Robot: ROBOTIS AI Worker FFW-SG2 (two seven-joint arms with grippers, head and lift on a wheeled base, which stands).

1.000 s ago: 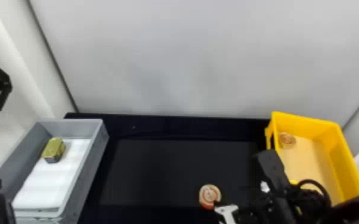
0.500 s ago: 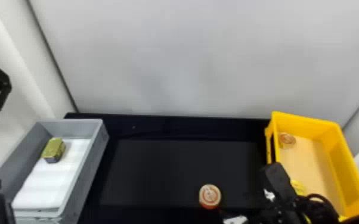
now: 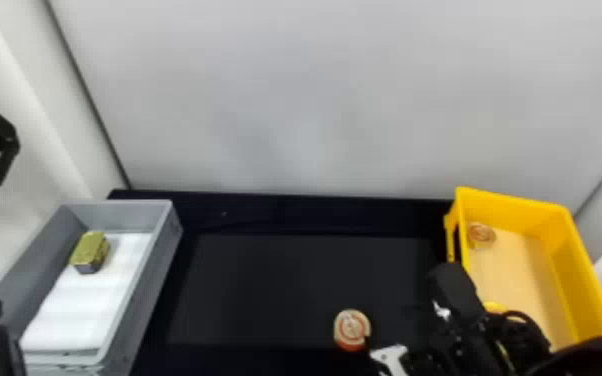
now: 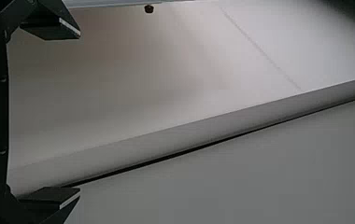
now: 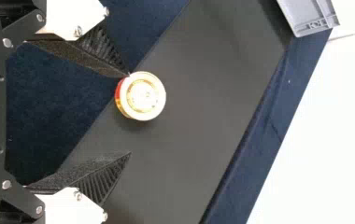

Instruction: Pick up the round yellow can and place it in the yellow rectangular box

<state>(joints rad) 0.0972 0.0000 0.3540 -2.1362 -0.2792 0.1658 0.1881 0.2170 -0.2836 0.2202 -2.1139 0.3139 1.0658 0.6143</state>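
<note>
The round yellow can (image 3: 351,330), pale-topped with red rings, stands on the black table left of the yellow rectangular box (image 3: 592,280). My right gripper (image 3: 390,357) is just right of the can in the head view, its fingertips partly hidden. In the right wrist view my right gripper (image 5: 130,114) is open; one fingertip is at the edge of the can (image 5: 142,96), the other well apart from it. My left gripper (image 3: 5,145) is parked above the grey box's left side; in the left wrist view the left gripper (image 4: 80,113) stands open with nothing between its fingers.
Another round can (image 3: 480,235) sits in the far left corner of the yellow box, and a bright yellow piece (image 3: 494,306) shows behind the right arm. The grey box (image 3: 165,255) at left holds a gold-green block (image 3: 90,250) on white padding (image 3: 72,310). A pale wall rises behind.
My right gripper drew back slightly down and right, then came back up and left beside the can. The left arm and the can have kept their places.
</note>
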